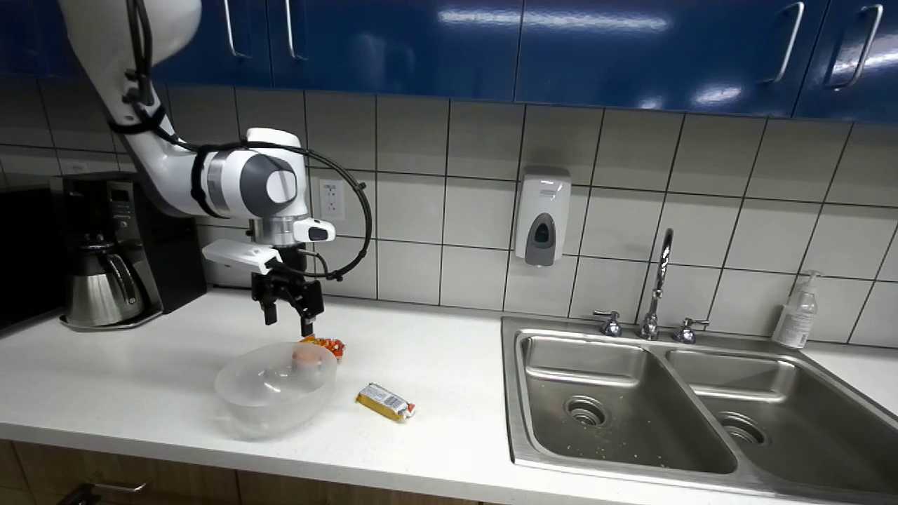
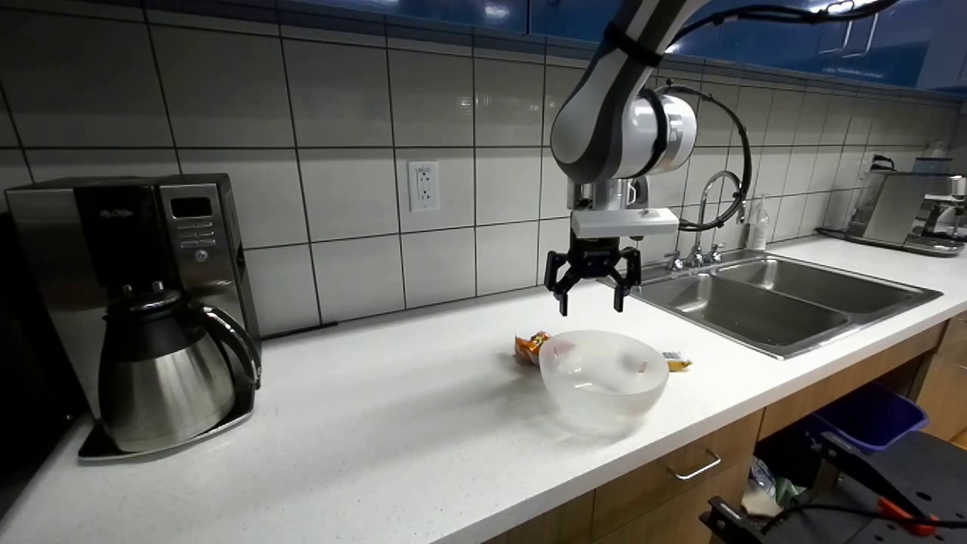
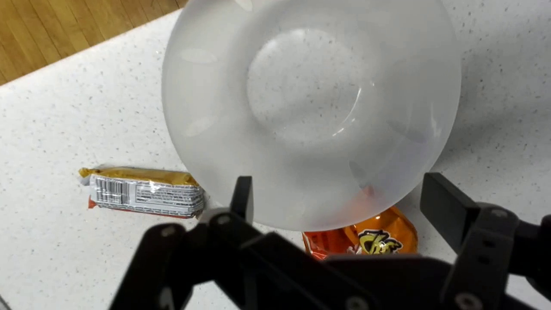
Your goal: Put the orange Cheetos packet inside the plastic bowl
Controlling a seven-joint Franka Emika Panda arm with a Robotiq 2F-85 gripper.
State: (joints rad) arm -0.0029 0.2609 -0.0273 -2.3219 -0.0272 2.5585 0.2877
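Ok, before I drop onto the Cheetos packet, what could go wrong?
In the wrist view, the plastic bowl overlaps the Cheetos packet, so the open hand might catch the rim and shove the bowl. The hand also hides part of the packet there, so the grip could land off-center.

A wide, round bowl of frosted, translucent plastic (image 3: 301, 172) is set upright on the white, speckled countertop (image 3: 64, 129). A small, crinkled, glossy orange-red snack packet (image 3: 387, 232) with a yellow, dark-edged emblem is placed just outside it. In the wrist view the packet is partly overlapped by the rim; whether the two are touching cannot be told.
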